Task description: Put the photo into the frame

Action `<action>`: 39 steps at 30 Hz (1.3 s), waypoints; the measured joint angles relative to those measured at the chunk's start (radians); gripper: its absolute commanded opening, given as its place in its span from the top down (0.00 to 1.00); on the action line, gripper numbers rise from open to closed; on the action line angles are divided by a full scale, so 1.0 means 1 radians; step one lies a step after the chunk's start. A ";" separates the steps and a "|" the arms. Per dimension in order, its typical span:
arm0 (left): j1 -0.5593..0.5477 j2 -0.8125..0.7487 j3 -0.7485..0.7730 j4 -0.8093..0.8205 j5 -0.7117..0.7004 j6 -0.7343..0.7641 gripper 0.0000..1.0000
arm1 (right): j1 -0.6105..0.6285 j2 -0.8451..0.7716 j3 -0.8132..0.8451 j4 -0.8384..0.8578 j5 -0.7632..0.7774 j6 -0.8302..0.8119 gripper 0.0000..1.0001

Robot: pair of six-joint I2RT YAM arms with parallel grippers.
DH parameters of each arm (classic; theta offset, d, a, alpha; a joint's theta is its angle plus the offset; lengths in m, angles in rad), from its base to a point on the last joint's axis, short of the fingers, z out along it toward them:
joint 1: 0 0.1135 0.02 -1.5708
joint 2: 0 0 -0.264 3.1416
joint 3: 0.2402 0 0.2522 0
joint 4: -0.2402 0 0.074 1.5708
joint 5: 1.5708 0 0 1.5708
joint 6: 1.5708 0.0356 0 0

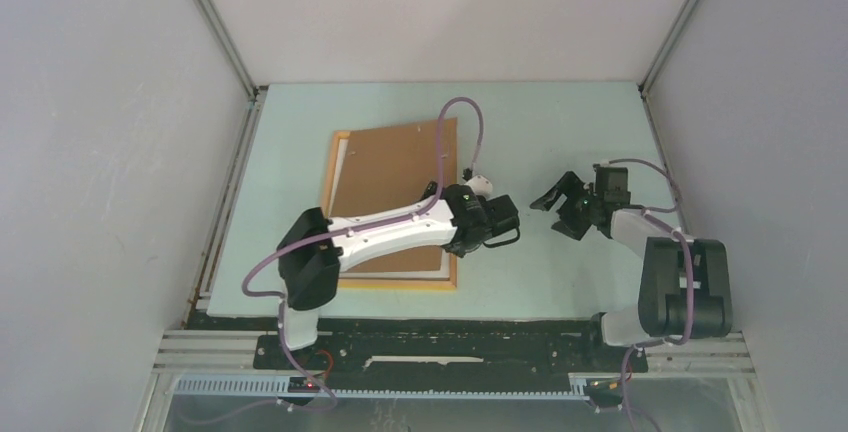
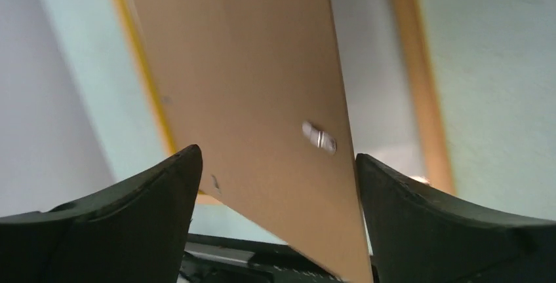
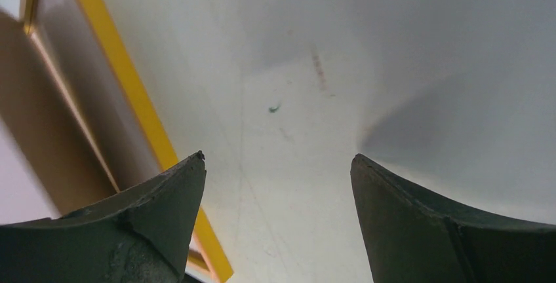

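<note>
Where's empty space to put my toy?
Bare table along the back wall, behind the frame. More at the front, between the frame and the right arm's base. Crowded in the middle, between left gripper and right gripper.

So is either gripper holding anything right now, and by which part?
Nothing looks held. The left gripper stands open over the brown backing board, not pinching it; the right gripper is open over the table.
</note>
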 measured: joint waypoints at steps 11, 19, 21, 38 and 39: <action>0.220 -0.520 -0.220 0.427 0.759 0.154 0.00 | 0.122 0.214 0.126 0.090 -0.223 -0.001 0.17; 0.915 -0.763 -0.452 0.564 1.023 0.196 0.01 | 0.252 0.376 0.343 0.133 -0.279 0.072 0.25; 1.057 -0.763 -0.543 0.608 1.040 0.178 0.03 | 0.270 0.447 0.429 0.142 -0.285 0.093 0.27; 1.455 -0.164 -0.626 1.062 1.177 -0.048 0.04 | 0.318 0.946 1.060 0.109 -0.277 0.222 0.63; 1.455 -0.136 -0.614 1.071 1.199 -0.054 0.04 | 0.322 0.958 1.073 0.106 -0.277 0.222 0.66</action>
